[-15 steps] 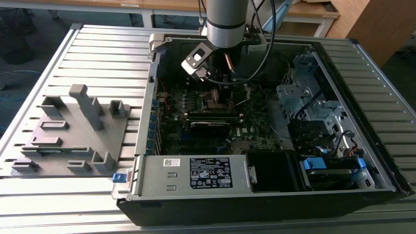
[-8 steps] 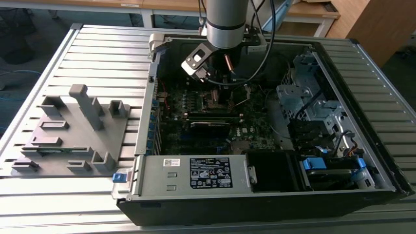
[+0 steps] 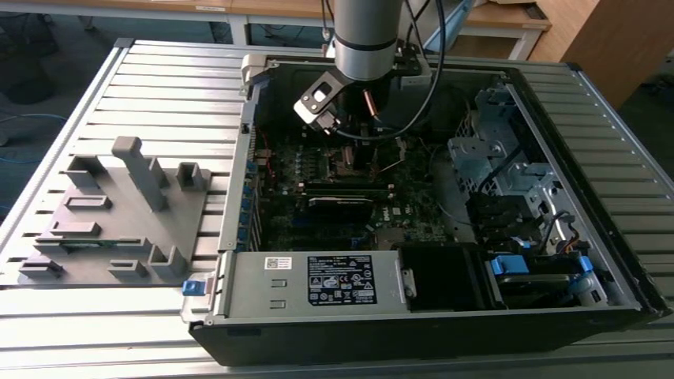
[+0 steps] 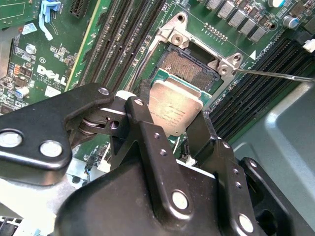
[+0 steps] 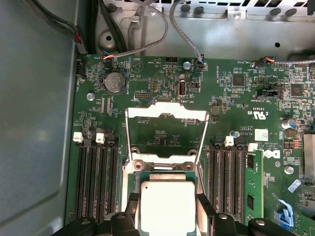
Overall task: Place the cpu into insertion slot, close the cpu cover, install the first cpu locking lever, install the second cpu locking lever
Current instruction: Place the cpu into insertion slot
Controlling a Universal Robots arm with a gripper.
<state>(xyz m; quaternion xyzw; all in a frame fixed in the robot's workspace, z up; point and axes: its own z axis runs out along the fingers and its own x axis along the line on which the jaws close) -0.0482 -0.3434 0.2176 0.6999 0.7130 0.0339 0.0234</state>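
1. The black metal gripper [image 4: 174, 104] is partly open, just wide enough to fit the chip. It holds the cpu [image 4: 175, 112], a small flat square chip with a pale silver face and a green edge.
2. One black finger [image 4: 143, 103] presses on one side of the cpu. The other finger [image 4: 206, 129] presses on the other side.
3. The cpu hangs right at the insertion slot [image 4: 191, 68], a small square socket with a shiny metal rim and a dark, dotted middle. It covers the near part of the slot, and the far part is bare. I cannot tell if the cpu touches the slot.
4. In the first wrist view, the cpu [image 5: 167, 206] sits between the two fingertips of the gripper [image 5: 168, 199].
5. The cpu cover [image 5: 165, 111], a thin silver square frame with an open middle, is flipped open. It lies back over the green board, just past the slot.
6. A thin silver rod [image 4: 275, 74] sticks out from one corner of the slot.
7. Long black memory strips [image 5: 97, 177] run along both sides of the slot.
8. In the exterior view, the grey robot arm [image 3: 365, 35] reaches down into an open black computer case [image 3: 421, 328]. The case lies on a ribbed metal table [image 3: 158, 87].
9. A grey plastic holder plate [image 3: 116, 213] sits on the table, at the exterior view's left of the case.
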